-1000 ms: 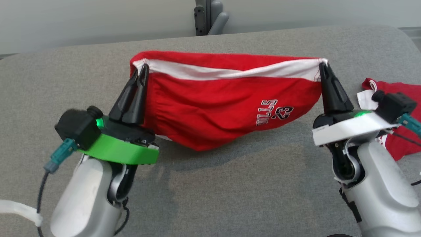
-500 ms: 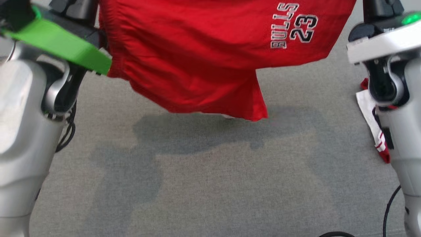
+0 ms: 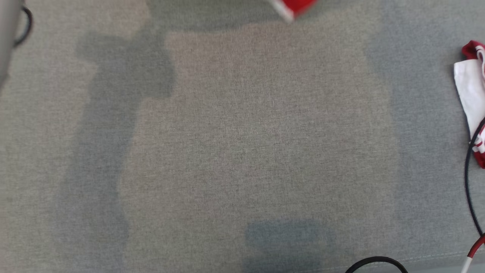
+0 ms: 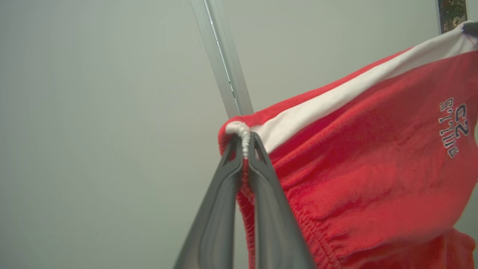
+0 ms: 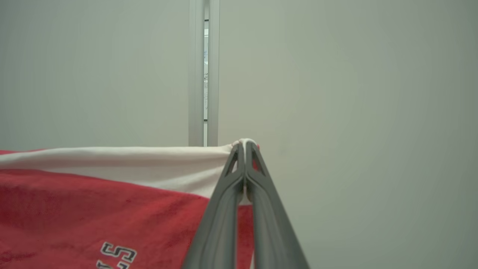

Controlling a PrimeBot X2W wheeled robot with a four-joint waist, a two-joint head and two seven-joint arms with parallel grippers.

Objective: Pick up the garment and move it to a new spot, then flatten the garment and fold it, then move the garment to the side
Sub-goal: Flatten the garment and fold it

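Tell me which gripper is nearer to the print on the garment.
Right. The right gripper grips the white band close to the print; the left gripper holds the band's far end, across the garment.

Over the far part of the grey fabric surface (image 3: 242,132) shows the white-edged tip of a red garment (image 3: 293,7), while a second red-and-white garment (image 3: 471,94) lies at its right side and a black cable (image 3: 375,259) curves along its near edge.
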